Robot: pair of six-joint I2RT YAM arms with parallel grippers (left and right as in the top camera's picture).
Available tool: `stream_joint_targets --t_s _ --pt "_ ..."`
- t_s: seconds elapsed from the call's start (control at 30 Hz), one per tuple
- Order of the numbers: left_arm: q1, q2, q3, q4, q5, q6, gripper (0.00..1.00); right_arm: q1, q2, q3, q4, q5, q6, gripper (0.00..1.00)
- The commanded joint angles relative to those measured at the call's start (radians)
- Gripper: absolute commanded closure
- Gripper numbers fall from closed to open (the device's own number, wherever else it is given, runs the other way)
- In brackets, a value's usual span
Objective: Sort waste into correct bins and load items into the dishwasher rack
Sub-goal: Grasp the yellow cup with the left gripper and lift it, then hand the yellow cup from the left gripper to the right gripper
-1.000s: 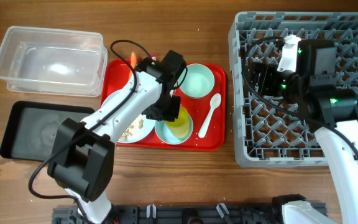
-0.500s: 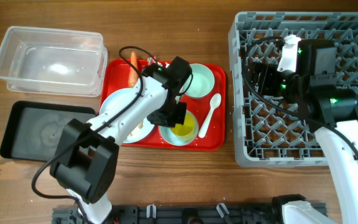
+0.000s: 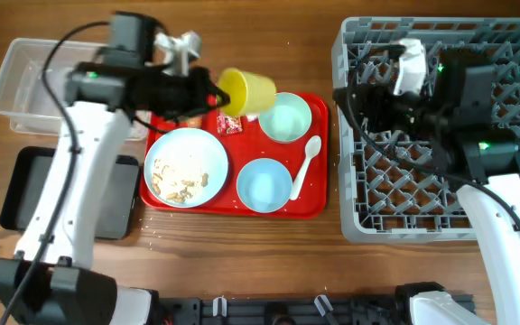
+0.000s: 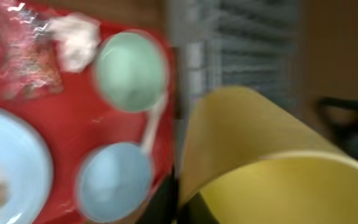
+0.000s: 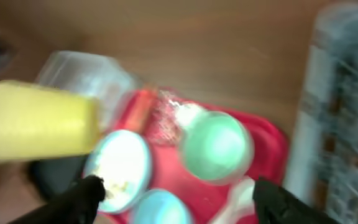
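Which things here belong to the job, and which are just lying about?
Job: yellow cup, plate, scraps, blue bowl, green bowl, spoon, wrapper, tissue, clear container, black tray, rack.
Lying about: red serving tray.

Finding: robot test bench, dressed as a dishwashing station. Evidence: a left arm (image 3: 70, 181) and a right arm (image 3: 504, 217), both cabled, work over a plain wooden tabletop (image 3: 242, 248) with a black rail (image 3: 269, 311) along its near edge. Kitchen props observed: grey dishwasher rack (image 3: 395, 230), red serving tray (image 3: 312, 206), clear plastic container (image 3: 34, 81), black tray (image 3: 25, 190)
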Motion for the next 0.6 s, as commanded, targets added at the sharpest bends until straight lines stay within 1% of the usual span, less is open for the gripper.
stream_joint_targets --t_s 0.0,0.03,0.1,0.2,0.37,0.43,0.57 --pt "0.057 0.014 0.003 0.018 0.507 0.047 0.96 0.017 0.039 0.021 0.129 -0.426 -0.038 0.23" --pt "0.057 0.014 0.003 0.017 0.55 0.047 0.96 0.03 0.056 0.021 0.193 -0.503 -0.039 0.23" --pt "0.05 0.014 0.003 0.013 0.623 0.047 0.96 0.05 0.079 0.021 0.281 -0.593 -0.036 0.23" --pt "0.034 0.014 0.003 0.013 0.649 0.047 0.96 0.087 0.108 0.021 0.386 -0.708 -0.034 0.23" --pt "-0.008 0.014 0.003 0.013 0.648 0.047 0.96 0.146 0.147 0.021 0.456 -0.715 -0.002 0.22" --pt "-0.02 0.014 0.003 0.014 0.64 0.047 0.96 0.157 0.147 0.021 0.499 -0.785 -0.01 0.22" --pt "-0.024 0.014 0.003 0.014 0.639 0.047 0.96 0.157 0.146 0.021 0.58 -0.803 0.028 0.28"
